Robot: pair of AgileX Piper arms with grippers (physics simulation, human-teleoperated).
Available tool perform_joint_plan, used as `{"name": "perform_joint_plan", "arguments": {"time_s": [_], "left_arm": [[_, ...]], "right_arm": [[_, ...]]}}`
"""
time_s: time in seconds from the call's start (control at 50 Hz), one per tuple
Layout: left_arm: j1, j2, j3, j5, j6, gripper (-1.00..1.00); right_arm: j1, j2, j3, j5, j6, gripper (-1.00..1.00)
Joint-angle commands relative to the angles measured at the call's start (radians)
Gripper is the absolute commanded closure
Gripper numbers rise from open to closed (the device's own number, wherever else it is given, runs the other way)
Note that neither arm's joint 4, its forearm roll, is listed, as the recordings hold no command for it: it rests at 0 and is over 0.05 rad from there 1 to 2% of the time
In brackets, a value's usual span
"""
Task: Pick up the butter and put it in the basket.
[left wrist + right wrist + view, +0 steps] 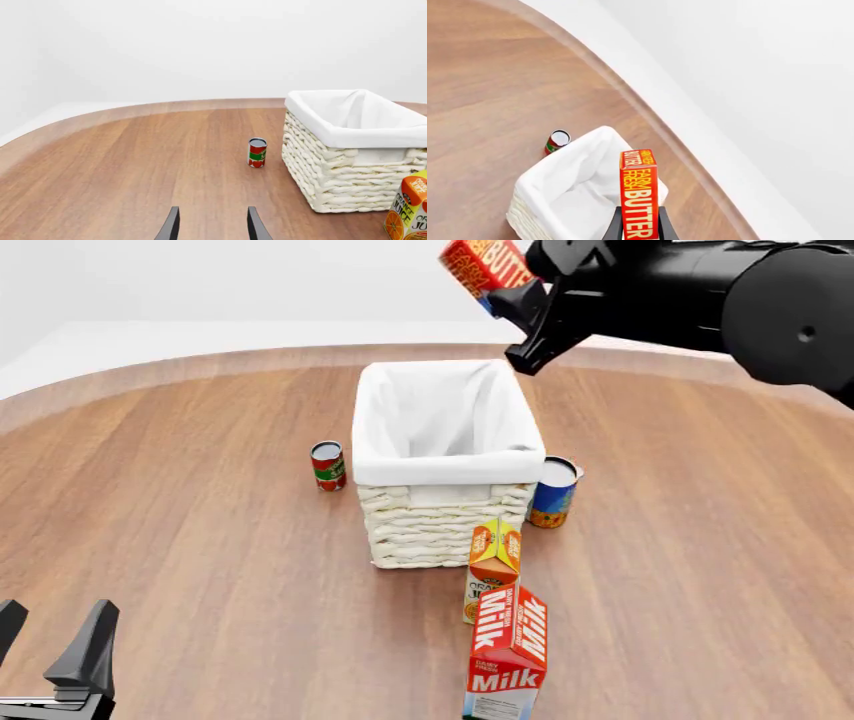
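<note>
The butter [483,267], a red-orange box with white lettering, hangs in the air above the far end of the basket [445,468]. My right gripper [514,295] is shut on it. In the right wrist view the butter [638,192] stands between the fingers, with the basket's white liner [577,192] below it. The cream wicker basket [347,147] also shows in the left wrist view. My left gripper [51,650] rests low at the near left of the table, open and holding nothing; its fingertips [212,225] point toward a small can.
A small red-and-green can [327,465] stands left of the basket, a blue-and-orange can [553,492] right of it. An orange juice carton [493,568] and a red Milk carton [509,655] stand in front of the basket. The wooden table's curved edge [200,360] runs behind.
</note>
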Motion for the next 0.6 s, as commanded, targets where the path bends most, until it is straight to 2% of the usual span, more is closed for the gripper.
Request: {"name": "perform_joint_plan", "arguments": {"time_s": [0.02,0.18,0.6], "left_arm": [[0.000,0.000,0.000,0.000,0.000,-1.00],[0.000,0.000,0.000,0.000,0.000,-1.00],[0.000,0.000,0.000,0.000,0.000,-1.00]], "right_arm": [[0.010,0.037,-0.064,0.010,0.006,1.00],[0.010,0.085,-0.111,0.036,-0.024,1.00],[0.019,0.149,-0.215,0.121,-0.060,1.00]]}}
